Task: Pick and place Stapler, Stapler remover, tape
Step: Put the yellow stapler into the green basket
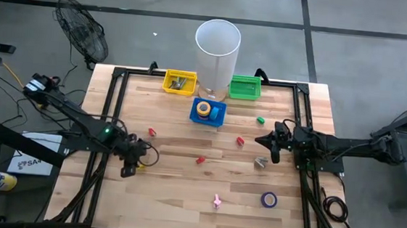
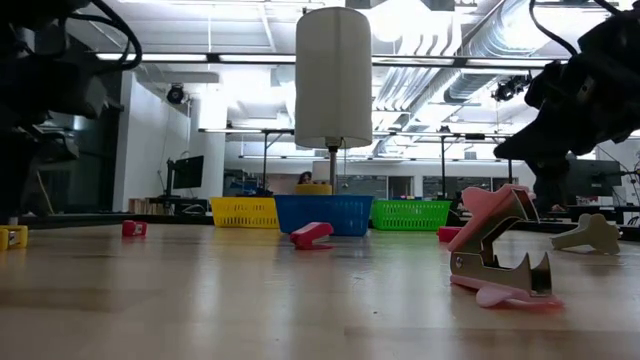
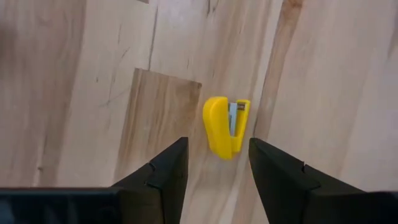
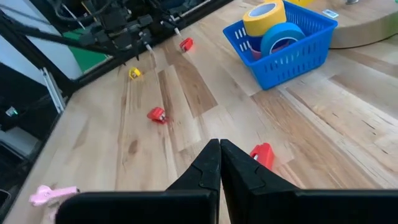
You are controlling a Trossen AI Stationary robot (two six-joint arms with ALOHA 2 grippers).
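Note:
A small yellow stapler (image 3: 221, 127) lies flat on the wood. My left gripper (image 3: 217, 142) hovers over it, open, pointing down, one finger on each side and clear of it; in the high view it is near the table's left side (image 1: 128, 168). My right gripper (image 4: 219, 163) is shut and empty, above the table's right side (image 1: 274, 145). A red stapler (image 4: 263, 155) lies just ahead of it. A pink staple remover (image 1: 217, 201), a grey staple remover (image 1: 261, 162) and a purple tape roll (image 1: 269, 199) rest on the table.
A blue basket (image 1: 218, 115) holding tape rolls stands mid-far, with a yellow basket (image 1: 180, 81) and a green basket (image 1: 246, 87) flanking a tall white cylinder (image 1: 217, 46). Two more red staplers (image 1: 152, 132) (image 1: 200, 160) and a small green item (image 1: 260, 121) lie scattered. A black frame borders the table.

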